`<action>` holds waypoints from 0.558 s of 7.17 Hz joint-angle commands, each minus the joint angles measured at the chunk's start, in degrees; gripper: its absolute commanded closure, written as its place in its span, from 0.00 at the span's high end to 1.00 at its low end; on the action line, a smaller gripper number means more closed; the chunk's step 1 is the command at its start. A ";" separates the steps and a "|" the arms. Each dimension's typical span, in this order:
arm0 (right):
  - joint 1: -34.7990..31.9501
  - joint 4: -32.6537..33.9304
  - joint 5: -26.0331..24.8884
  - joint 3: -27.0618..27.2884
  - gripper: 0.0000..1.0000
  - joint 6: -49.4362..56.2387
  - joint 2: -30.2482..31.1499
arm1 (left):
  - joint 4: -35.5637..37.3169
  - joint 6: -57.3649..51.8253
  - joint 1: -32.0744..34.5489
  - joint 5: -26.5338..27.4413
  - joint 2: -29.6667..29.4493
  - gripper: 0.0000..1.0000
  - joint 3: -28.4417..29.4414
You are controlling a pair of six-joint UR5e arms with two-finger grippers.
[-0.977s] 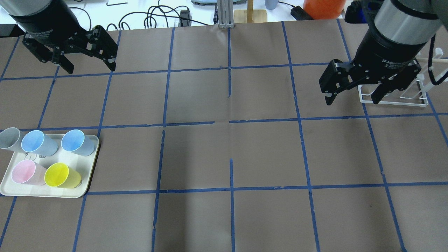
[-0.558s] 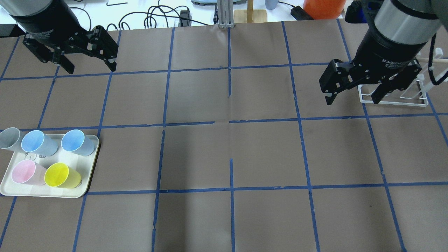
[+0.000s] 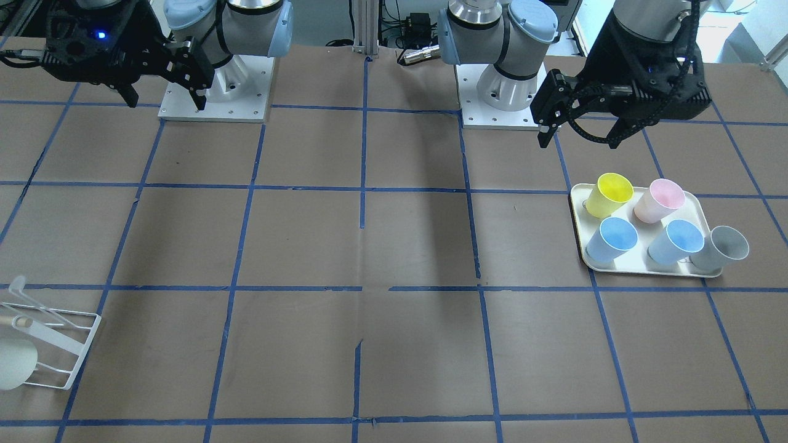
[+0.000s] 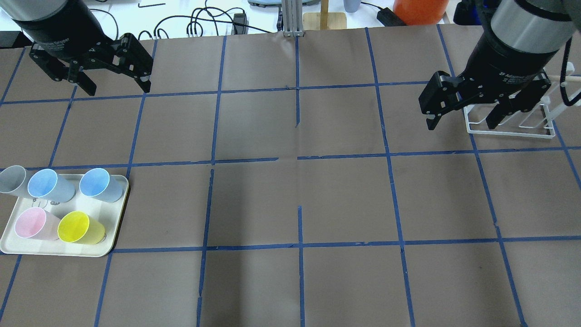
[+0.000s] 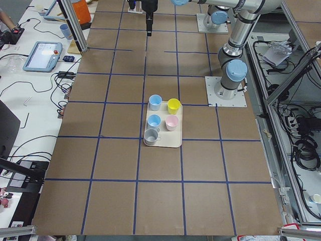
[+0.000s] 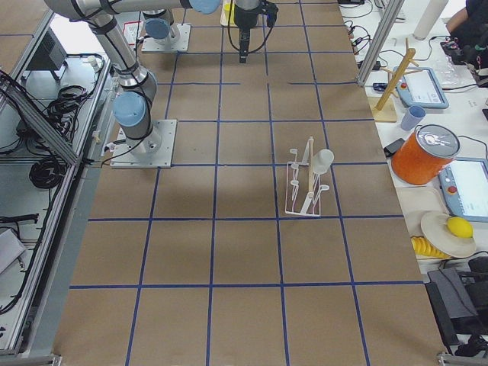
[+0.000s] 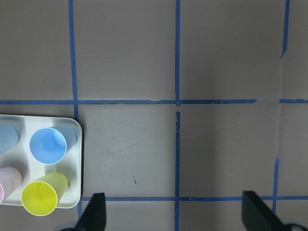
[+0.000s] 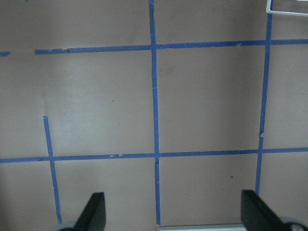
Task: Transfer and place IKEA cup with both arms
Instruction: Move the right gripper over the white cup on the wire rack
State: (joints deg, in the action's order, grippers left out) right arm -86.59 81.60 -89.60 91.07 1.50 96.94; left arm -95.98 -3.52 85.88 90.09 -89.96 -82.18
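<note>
**Q:** Location of the cup?

**A:** The white cup (image 6: 324,160) sits on the wire rack (image 6: 299,200), at the robot's right end of the worktop (image 4: 345,200).

**Q:** Gripper status?

**A:** The right gripper (image 4: 462,123) hangs near the rack, jaws spread, holding nothing. The left gripper (image 4: 118,88) is likewise spread and empty, well apart from the tray (image 4: 115,227) carrying 5 other cups (image 4: 97,185).
</note>
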 commanded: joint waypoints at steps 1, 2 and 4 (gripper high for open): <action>2.91 5.65 -0.14 -0.18 1.00 0.52 -3.05 | 0.00 0.00 -0.01 -0.09 0.14 1.00 0.09; 5.53 5.94 0.12 -0.36 1.00 1.39 -3.59 | 0.00 0.00 -0.01 -0.09 0.23 1.00 0.09; 12.03 9.27 0.12 -1.76 1.00 11.98 -7.35 | 0.00 0.00 -0.01 0.09 0.23 1.00 0.00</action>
State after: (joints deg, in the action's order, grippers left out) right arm -78.48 88.91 -89.54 90.24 7.90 92.01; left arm -95.98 -3.51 85.87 90.05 -89.72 -82.14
